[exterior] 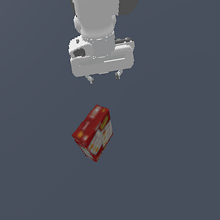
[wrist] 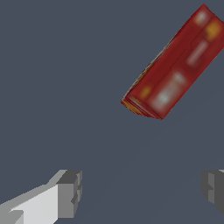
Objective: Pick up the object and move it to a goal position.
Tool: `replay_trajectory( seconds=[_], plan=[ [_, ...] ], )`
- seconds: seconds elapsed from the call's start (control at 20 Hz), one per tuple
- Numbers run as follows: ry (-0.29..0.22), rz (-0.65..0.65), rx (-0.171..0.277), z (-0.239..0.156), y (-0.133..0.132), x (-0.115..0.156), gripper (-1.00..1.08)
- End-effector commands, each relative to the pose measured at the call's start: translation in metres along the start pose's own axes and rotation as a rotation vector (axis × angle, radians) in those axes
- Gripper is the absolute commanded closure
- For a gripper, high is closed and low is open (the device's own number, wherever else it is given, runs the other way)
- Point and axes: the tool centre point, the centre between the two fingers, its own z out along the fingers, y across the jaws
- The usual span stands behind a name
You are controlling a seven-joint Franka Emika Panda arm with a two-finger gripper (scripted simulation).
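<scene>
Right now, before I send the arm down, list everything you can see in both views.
box: one, red with white and yellow-orange printed panels, standing on the surface below the gripper in the exterior view and a little toward that view's left; also seen in the wrist view, lying at an angle to the line between the fingers and outside the gap between them.
surface: one, plain dark grey-blue, fills the background of both views.
gripper: one, white body with short dark fingertips, open, apart from the box; its grey fingers show spread wide in the wrist view.
arm: one, white and grey, entering from the exterior view's top.
</scene>
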Motion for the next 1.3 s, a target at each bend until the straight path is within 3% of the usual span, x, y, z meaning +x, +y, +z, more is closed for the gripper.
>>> replay_trajectory(
  seconds=[0.0,0.7,1.25],
  plan=[
    [0.000,0.000,0.000,0.000,0.000,0.000,-0.92],
    [0.008,-0.026,0.026,-0.010,-0.016,-0.001,-0.92],
    [0.014,0.145,0.031,0.003,0.004,0.030,-0.92]
  ],
)
